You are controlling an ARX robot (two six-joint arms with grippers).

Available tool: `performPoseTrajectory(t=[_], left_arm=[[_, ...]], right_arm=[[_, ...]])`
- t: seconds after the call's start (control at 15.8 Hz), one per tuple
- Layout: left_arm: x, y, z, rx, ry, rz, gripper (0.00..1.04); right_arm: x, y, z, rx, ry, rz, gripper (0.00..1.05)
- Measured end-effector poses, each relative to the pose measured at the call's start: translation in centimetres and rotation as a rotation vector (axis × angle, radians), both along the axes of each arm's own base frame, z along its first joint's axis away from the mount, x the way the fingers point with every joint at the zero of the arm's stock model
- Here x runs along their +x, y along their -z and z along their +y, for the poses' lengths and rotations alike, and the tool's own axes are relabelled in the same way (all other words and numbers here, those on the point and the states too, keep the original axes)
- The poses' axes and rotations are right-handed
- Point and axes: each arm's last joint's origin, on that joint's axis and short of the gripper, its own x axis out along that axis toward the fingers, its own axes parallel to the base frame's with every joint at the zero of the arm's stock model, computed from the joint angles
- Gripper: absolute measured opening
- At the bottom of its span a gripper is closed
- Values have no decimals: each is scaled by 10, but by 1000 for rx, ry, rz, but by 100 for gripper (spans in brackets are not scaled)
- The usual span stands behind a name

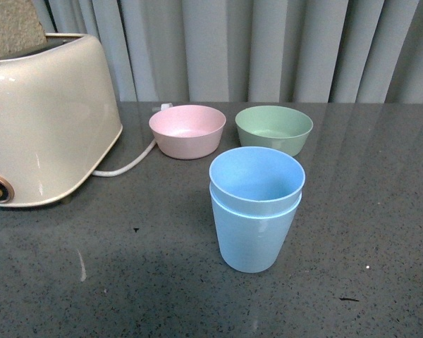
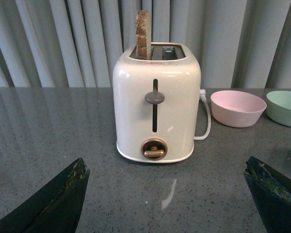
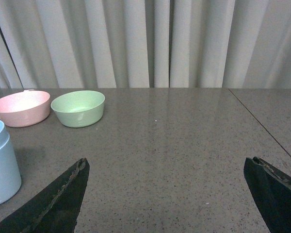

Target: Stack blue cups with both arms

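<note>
You see two light blue matte plastic tumblers (image 1: 256,211) nested one inside the other, upright, at the centre of the dark grey speckled stone tabletop (image 1: 381,232) in the front view. The inner cup's rim stands just above the outer cup's rim.

At about 12 o'clock from the stack sit two bowls, side by side and apart from it: one pale pink plastic bowl (image 1: 187,130) towards 11 o'clock and one pale green plastic bowl (image 1: 274,128) towards 1 o'clock. At 9 to 10 o'clock stands one cream two-slot toaster (image 1: 46,120) with one slice of brown bread (image 2: 143,35) sticking up from a slot; its white cord (image 1: 127,165) runs behind the pink bowl.

You can read no brand, label or writing anywhere.

Open tabletop lies at 3 o'clock and 6 o'clock of the stack. Grey pleated curtains (image 1: 282,49) close off the far edge.

Your left gripper (image 2: 169,194) is released, fingers wide apart, facing the toaster. Your right gripper (image 3: 167,194) is likewise spread and grasps nothing, with the cup stack beside one finger.
</note>
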Motion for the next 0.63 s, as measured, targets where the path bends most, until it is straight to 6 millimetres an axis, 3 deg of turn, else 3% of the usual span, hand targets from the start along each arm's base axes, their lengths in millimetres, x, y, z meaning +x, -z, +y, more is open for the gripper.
performPoseTrajectory(t=[0.63], left_arm=[[0, 0, 0, 0, 0, 0, 98]], right_arm=[[0, 0, 0, 0, 0, 0, 98]])
